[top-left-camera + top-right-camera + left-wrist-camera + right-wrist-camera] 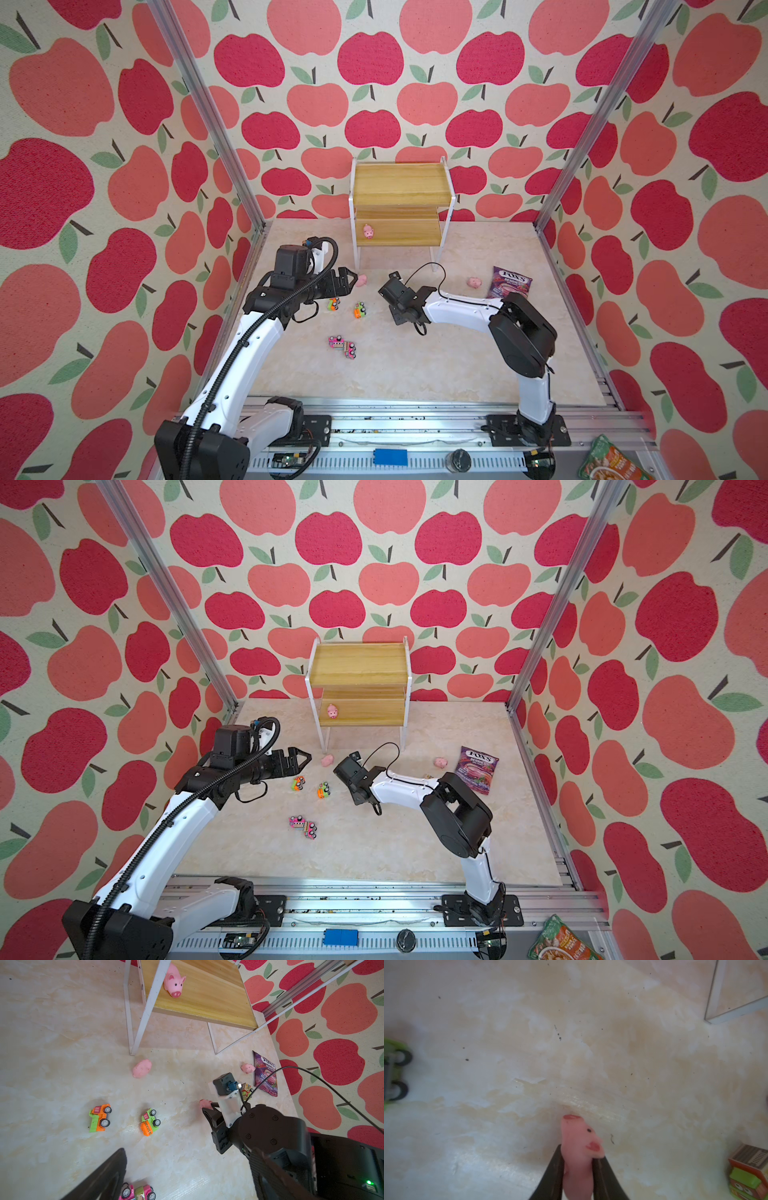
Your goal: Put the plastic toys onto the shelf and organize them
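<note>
The shelf (pixel 399 187) stands at the back, with one pink pig (pixel 368 231) on its lower board. My right gripper (pixel 579 1156) is shut on a second pig (pixel 580 1138), held just above the table near the middle. A third pig (pixel 361 280) lies just past my left gripper (pixel 349 279), which is open and empty; a fourth pig (pixel 474 282) lies by the candy bag. Two orange-green trucks (pixel 333 304) (pixel 360 310) sit between the arms. Two pink trucks (pixel 337 341) (pixel 350 350) sit nearer the front. A brown truck (pixel 246 1088) stands behind the right wrist.
A purple candy bag (pixel 509 282) lies at the right of the table. Aluminium posts (pixel 582 124) and apple-patterned walls enclose the table on three sides. The front rail carries both arm bases, a blue block (pixel 390 457) and a snack packet (pixel 611 461).
</note>
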Motion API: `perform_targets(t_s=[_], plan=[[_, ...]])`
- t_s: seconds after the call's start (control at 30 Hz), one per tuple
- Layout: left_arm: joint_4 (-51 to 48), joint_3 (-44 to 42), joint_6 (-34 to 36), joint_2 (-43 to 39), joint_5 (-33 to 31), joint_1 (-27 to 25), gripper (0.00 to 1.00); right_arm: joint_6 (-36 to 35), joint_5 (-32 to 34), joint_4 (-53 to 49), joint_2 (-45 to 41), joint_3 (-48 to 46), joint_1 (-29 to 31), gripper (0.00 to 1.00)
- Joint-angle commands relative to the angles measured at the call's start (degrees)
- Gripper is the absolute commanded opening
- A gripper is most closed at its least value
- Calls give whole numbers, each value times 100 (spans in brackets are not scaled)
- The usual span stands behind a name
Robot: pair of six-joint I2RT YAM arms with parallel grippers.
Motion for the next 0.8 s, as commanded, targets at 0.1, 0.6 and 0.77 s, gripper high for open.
perform_targets(t_s=[0.1,0.6,0.77], plan=[[93,-22,-26,-51,96,50,94,-409,1451,-1463,685,476,371,28],[102,-38,-43,-104,113,57,94,-415,514,-679,294,354,866,48],[106,-41,-44,-103,120,58,94,-330,167,-295,-25,124,869,50]])
